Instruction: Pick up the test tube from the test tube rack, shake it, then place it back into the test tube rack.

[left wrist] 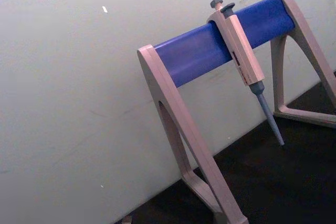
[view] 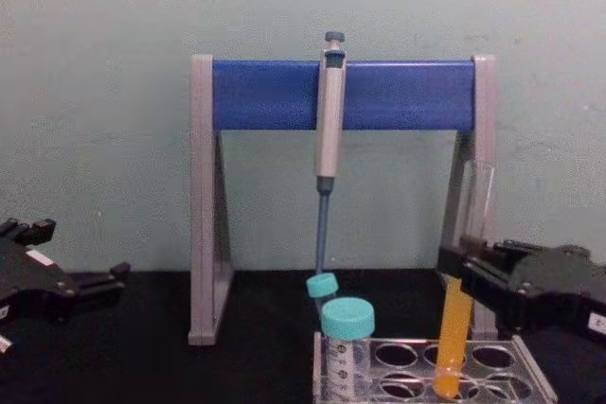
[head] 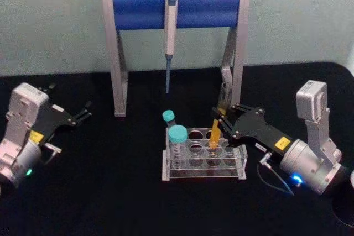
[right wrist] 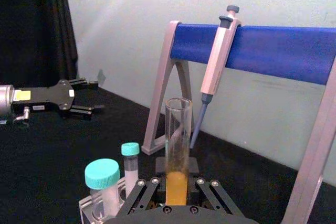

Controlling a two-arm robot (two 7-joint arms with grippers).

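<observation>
The right gripper [head: 222, 121] is pinching the one test tube [view: 457, 328] at mid-length, its orange-filled base sitting tilted in a hole of the single test tube rack [head: 203, 160]. Two teal-capped vials [head: 177, 139] are standing in the rack. The left gripper [head: 84, 113] is resting apart, fingers spread.

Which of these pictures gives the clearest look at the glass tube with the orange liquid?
The right wrist view: the test tube stands upright in the middle between the right gripper fingers. The chest view shows it from the side, tilted, its bottom in the rack. The head view shows it small, partly behind the gripper.
</observation>
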